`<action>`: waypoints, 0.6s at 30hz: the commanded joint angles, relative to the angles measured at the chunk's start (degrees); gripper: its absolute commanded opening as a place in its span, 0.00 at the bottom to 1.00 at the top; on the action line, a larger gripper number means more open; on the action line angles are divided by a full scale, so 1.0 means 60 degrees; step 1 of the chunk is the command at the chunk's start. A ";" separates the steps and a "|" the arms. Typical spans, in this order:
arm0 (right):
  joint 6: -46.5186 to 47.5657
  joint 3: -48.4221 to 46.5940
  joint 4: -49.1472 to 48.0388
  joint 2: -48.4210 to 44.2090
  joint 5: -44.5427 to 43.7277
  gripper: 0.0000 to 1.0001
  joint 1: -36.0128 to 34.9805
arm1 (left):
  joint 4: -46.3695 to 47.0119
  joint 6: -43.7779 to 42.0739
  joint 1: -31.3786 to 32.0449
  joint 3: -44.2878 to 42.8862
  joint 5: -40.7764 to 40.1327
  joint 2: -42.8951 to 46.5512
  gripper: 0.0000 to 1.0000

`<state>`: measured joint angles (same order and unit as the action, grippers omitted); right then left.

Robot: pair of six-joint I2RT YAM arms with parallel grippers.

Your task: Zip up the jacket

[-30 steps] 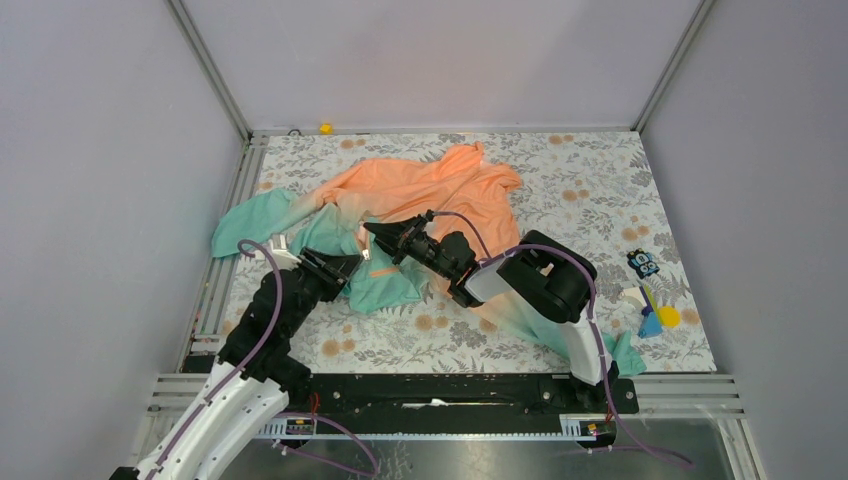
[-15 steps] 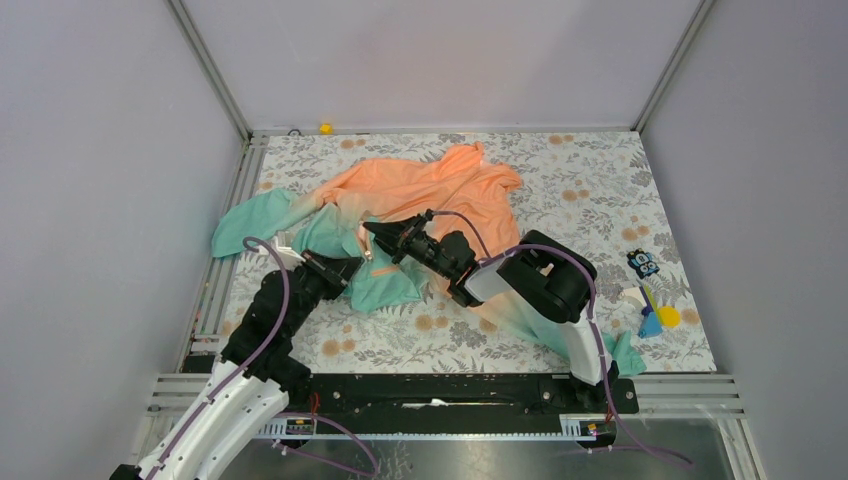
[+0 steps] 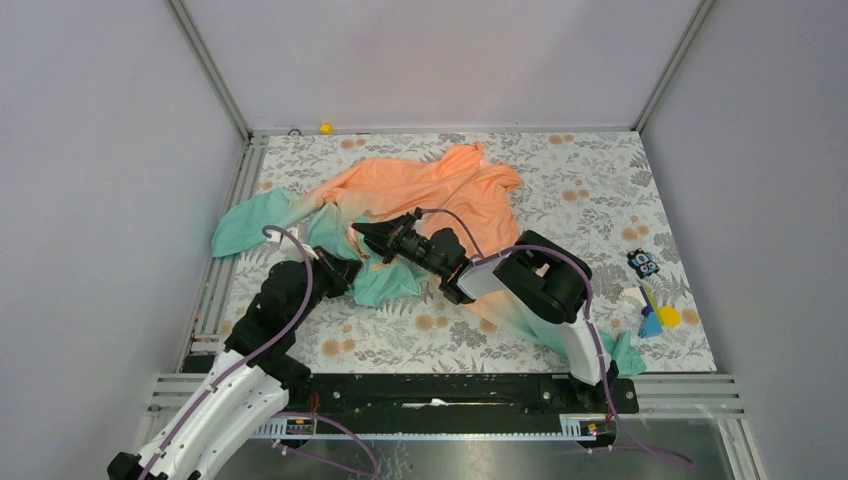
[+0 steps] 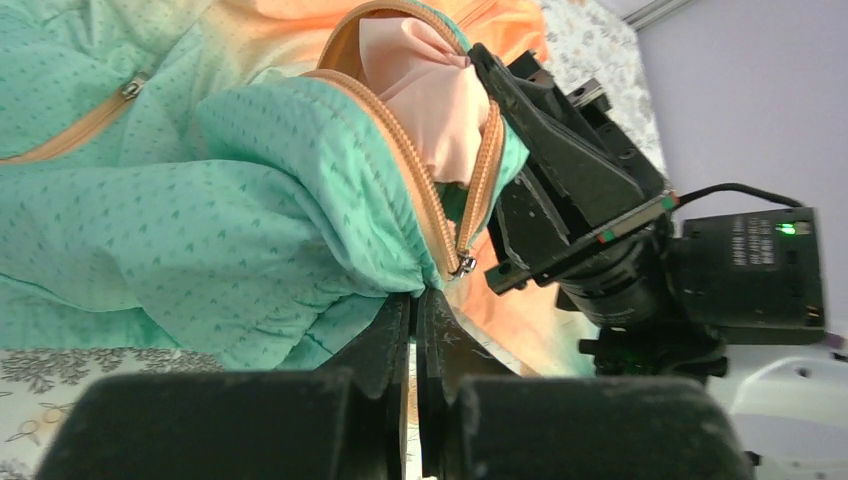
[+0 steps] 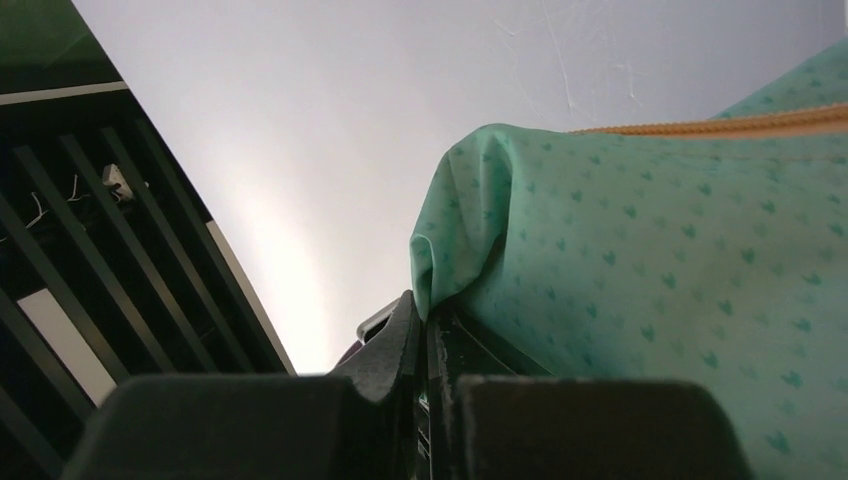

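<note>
**Top view:** the right arm covers the jacket's near right part. The coloured bits at right and the yellow speck at far left are too small to identify.

**Left wrist view:** the jacket is cropped at top and left. The left end effector pinches fabric.

**Right wrist view:** fabric touches the right end effector's tips.

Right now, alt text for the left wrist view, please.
The left gripper, shut, appears to pinch the teal hem of the jacket just below the lower end of its orange zipper. The black right gripper grips the fabric at upper right.
</note>
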<state>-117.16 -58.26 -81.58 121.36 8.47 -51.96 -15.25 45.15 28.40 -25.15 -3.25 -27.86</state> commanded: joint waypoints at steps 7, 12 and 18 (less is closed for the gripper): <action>-0.2201 -0.0278 -0.0392 -0.0429 -0.0834 0.00 -0.0278 | -0.0646 -0.0826 0.0361 -0.0032 -0.0189 -0.0539 0.00; -0.0417 0.1212 0.0046 -0.0704 -0.0020 0.24 -0.0112 | -0.1752 -0.0081 0.0364 -0.0569 0.0041 -0.0123 0.00; 0.2507 0.2408 0.1950 -0.1717 0.0970 0.59 -0.0028 | -0.3632 0.0712 0.0356 -0.1346 0.0271 -0.0618 0.00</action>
<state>-113.51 -46.26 -75.66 117.86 9.23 -52.71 -30.09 46.13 30.44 -28.10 -4.05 -29.74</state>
